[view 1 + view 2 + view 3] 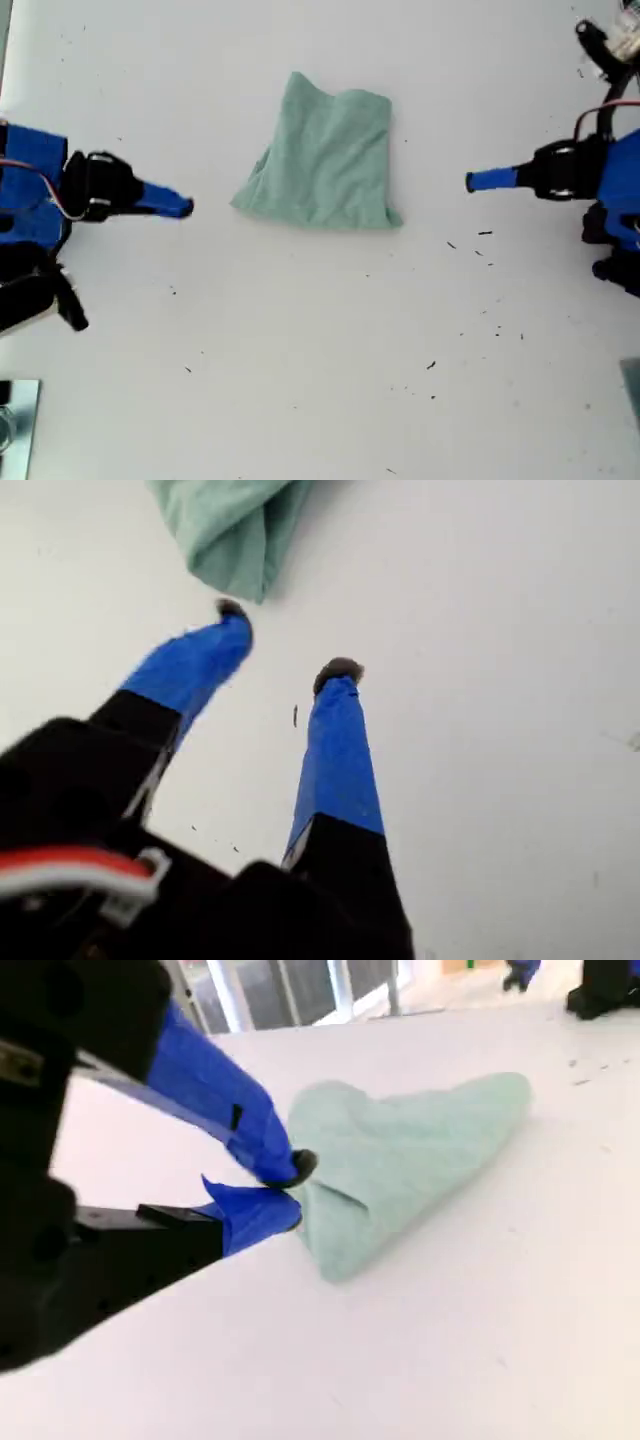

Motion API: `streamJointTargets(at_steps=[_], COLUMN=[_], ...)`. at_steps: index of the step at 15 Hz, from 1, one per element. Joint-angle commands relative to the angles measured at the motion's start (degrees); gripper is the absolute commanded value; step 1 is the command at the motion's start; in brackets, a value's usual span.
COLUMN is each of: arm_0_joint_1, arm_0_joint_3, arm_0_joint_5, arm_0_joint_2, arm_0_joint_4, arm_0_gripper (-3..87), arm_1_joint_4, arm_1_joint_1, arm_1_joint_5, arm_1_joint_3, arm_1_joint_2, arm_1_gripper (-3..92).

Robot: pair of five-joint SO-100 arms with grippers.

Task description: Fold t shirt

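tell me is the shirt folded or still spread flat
Folded. The t shirt lies as a compact bundle on the table, with doubled layers at its corner and no sleeves or neck opening showing.

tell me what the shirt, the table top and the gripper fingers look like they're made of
The t shirt: soft matte knit cloth, probably cotton; it slumps in rounded folds and creases. The table: a smooth, hard white surface, perhaps laminate or painted board; it is flat, with small dark specks. The fingers of my first gripper: rigid, likely plastic, wrapped in blue tape, judging by a loose edge, with dark tips.
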Motion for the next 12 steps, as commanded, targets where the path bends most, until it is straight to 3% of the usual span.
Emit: streamJointTargets(at_steps=[1,2,3,4,5,12], arm_0_joint_1=[5.27,3.87,0.62,-2.37,-4.66,-9.93], arm_0_joint_3=[16.52,16.00,16.00,16.88,17.05,17.05], arm_0_joint_5=[-4.75,-5.45,-5.01,1.58,3.43,3.52], arm_0_joint_2=[23.73,32.43,32.26,32.08,32.08,32.08], arm_0_joint_4=[-0.62,14.85,18.90,17.84,17.58,17.58], arm_0_gripper=[-0.1,5.4,9.2,12.6,12.8,12.9], arm_1_joint_4=[-2.20,-1.23,-0.62,-0.53,-0.35,-0.26], arm_1_joint_1=[-4.39,-0.70,3.08,5.45,8.44,9.49], arm_1_joint_5=[4.75,11.51,2.64,-8.00,-13.71,-15.38], arm_1_joint_3=[12.13,16.00,15.56,15.56,15.47,15.47], arm_1_joint_2=[2.81,1.93,1.76,2.81,2.72,2.72], arm_1_gripper=[10.9,12.0,11.7,11.5,11.5,11.4])
